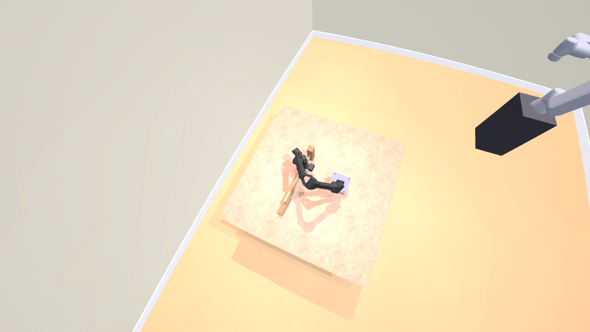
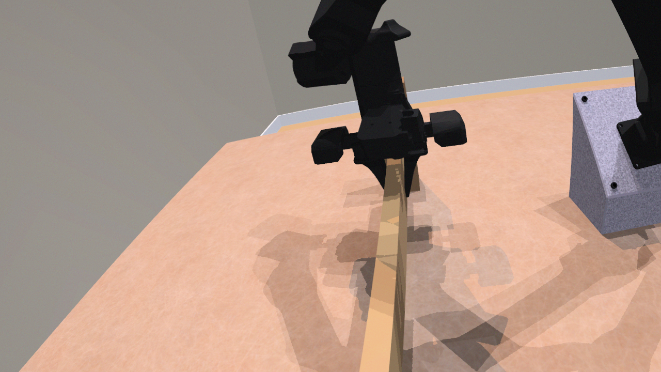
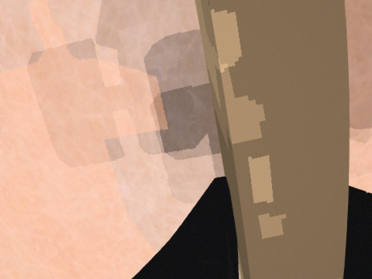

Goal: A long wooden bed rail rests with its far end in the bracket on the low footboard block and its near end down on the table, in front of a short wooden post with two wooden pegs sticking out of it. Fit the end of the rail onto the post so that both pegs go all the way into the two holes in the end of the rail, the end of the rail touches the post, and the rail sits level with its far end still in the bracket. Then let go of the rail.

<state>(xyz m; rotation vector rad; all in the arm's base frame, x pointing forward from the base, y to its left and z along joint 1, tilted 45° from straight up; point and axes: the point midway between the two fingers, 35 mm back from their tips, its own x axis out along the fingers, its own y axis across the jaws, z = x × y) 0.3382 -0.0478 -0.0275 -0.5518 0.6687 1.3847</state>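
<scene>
The long wooden rail runs from the low footboard block toward the short wooden post. My gripper is shut on the rail near its post end, with one black finger on each side. The rail's end, its holes and its contact with the post are hidden behind the gripper in the exterior view. In the top view the arm covers that end, and the pegs are too small to make out well. The rail's far end lies at the bracket; its exact seating is too small to tell.
The arm reaches over the table from its pale speckled base block, to the right of the rail. The arm's shadows fall across the table around the rail. A large dark box stands away from the table.
</scene>
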